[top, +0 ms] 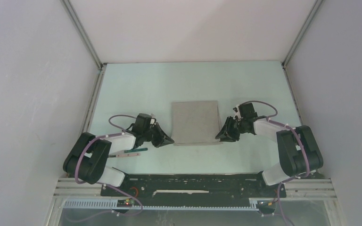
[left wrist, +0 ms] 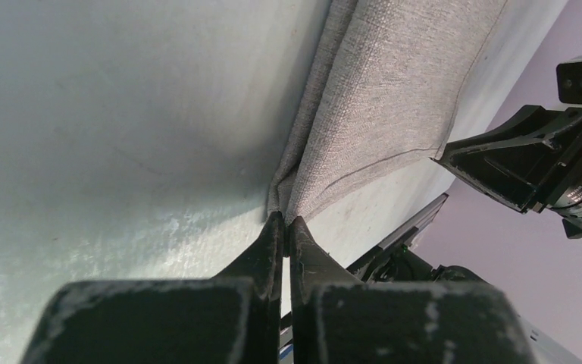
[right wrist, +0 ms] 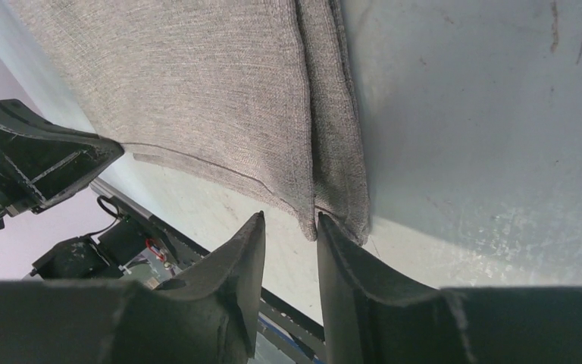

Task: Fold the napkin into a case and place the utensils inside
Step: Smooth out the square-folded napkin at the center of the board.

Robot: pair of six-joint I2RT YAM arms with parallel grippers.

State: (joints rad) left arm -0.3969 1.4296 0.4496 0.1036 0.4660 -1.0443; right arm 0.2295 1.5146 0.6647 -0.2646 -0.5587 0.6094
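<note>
Nearest the bases, the utensils (top: 133,151) lie on the table (top: 136,89) just beside the left arm, well apart from the cloth. From above only a dark green handle and a pale piece beside it read clearly, so I cannot tell which is the fork.

Next out, both tools sit at the near edge of the napkin (top: 195,121). The left gripper (left wrist: 286,221) has its jaws together and, as far as its wrist view shows, pinches the near left corner, with both layers lifting a little into the tips. The right gripper (right wrist: 292,226) has its jaws apart, and the near right corner lies just beyond them, free on the table.

Beyond that, the napkin lies flat at the table's middle, doubled over, with the lower layer sticking out past the upper along the right side.

The fold looks laid down, so the step in hand is letting go cleanly. The left jaws should part while low, then back straight away from the corner so no layer drags or flips. The right should pull back without brushing the hem. The cloth seems too wide for a case as yet, so a further fold is likely needed.
</note>
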